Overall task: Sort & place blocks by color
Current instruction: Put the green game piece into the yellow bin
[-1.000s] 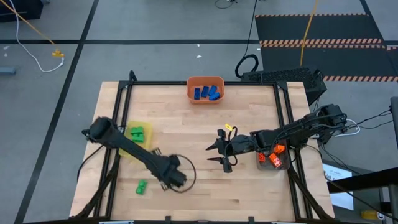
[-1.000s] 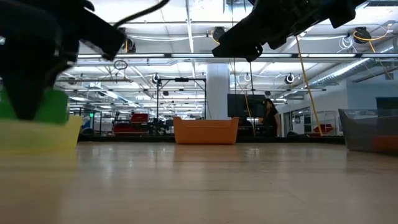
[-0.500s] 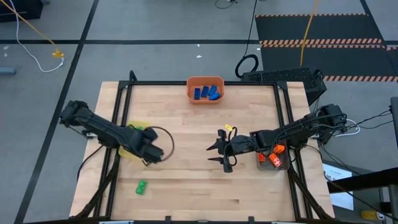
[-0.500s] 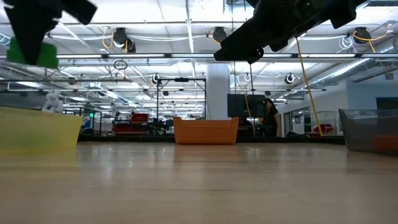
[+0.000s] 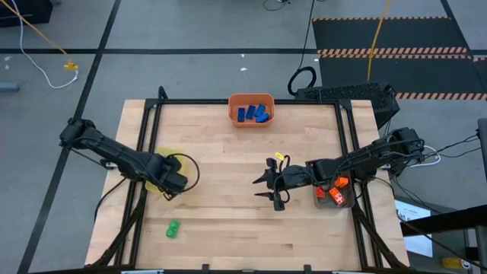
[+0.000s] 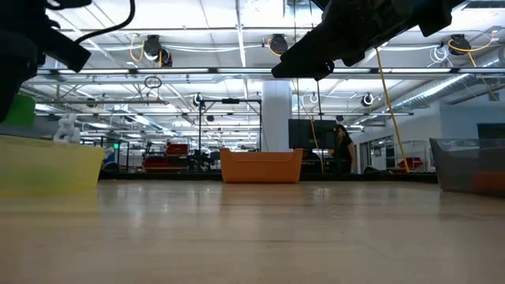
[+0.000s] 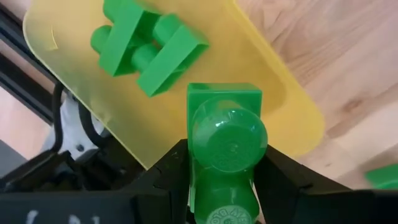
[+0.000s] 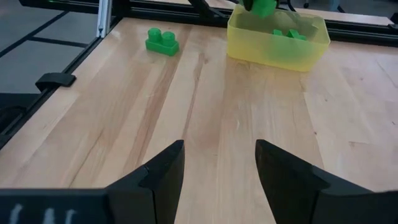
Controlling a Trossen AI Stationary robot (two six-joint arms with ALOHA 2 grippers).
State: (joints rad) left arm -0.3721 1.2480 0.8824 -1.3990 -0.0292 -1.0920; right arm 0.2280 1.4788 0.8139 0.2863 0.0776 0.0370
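Note:
My left gripper (image 5: pixel 171 181) hangs over the yellow bin (image 5: pixel 158 169) at the table's left, shut on a green block (image 7: pixel 224 133). Other green blocks (image 7: pixel 146 46) lie in that bin. One more green block (image 5: pixel 173 228) rests flat on the table near the front left. My right gripper (image 5: pixel 271 187) stands open over the middle of the table, right of centre, with nothing between its fingers (image 8: pixel 163 169). Blue blocks (image 5: pixel 253 114) lie in the orange bin (image 5: pixel 237 101) at the far edge. Orange blocks (image 5: pixel 335 190) lie in the grey bin (image 5: pixel 341 204) at the right. My left gripper pinches the green block's two opposite sides (image 7: pixel 198 163) between its two fingers (image 7: pixel 169 175). The fingers come from above, pointing steeply down. The block hangs lifted clear above the yellow bin's near-right part (image 7: pixel 273 106), touching nothing else.
A black frame (image 5: pixel 144 129) runs along the table's edges. Bare wood (image 5: pixel 228 221) lies between the bins, across the middle and front. In the low view the yellow bin (image 6: pixel 47 164), orange bin (image 6: pixel 260 166) and grey bin (image 6: pixel 469 166) stand on the tabletop.
My left gripper has carried the green block from the near-left part of the table toward the far and left edges, rising a little and rolling slightly, and now hangs over the yellow bin. The block stays clamped and clear of the table.

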